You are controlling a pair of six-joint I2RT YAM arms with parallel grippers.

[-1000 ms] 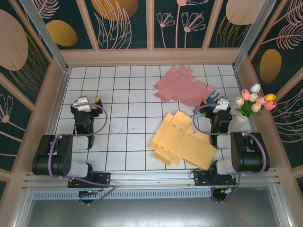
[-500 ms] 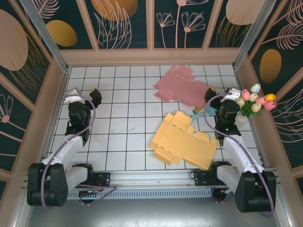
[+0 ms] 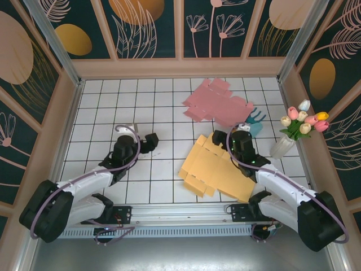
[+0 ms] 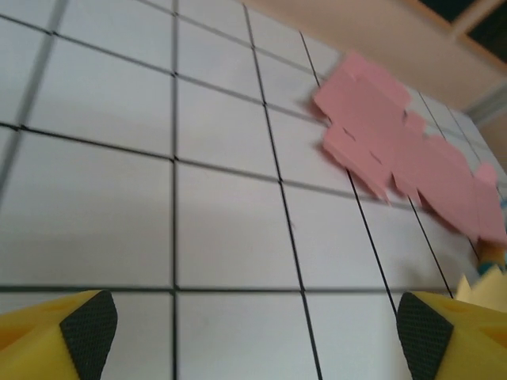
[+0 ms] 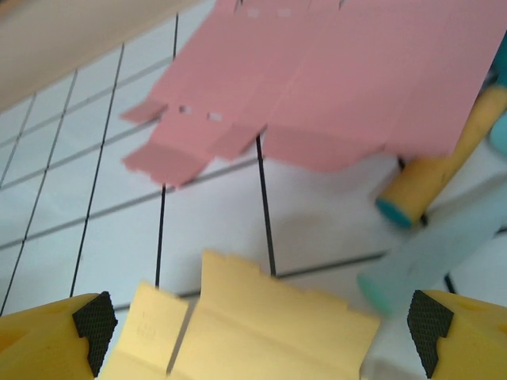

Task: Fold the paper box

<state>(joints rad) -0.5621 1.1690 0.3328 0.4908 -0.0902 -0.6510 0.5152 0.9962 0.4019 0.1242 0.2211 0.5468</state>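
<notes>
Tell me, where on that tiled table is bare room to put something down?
Bare: the far-left tiles between the left wall and the pink sheet, and the strip between the left end effector and the yellow sheet. Crowded: the right side, with both sheets and the vase.

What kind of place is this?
Probably a little robot practice booth: a left arm and a right arm bolted at the edge of a white gridded table, flower-painted wall panels around it, and a yellow paper box sheet lying flat.
</notes>
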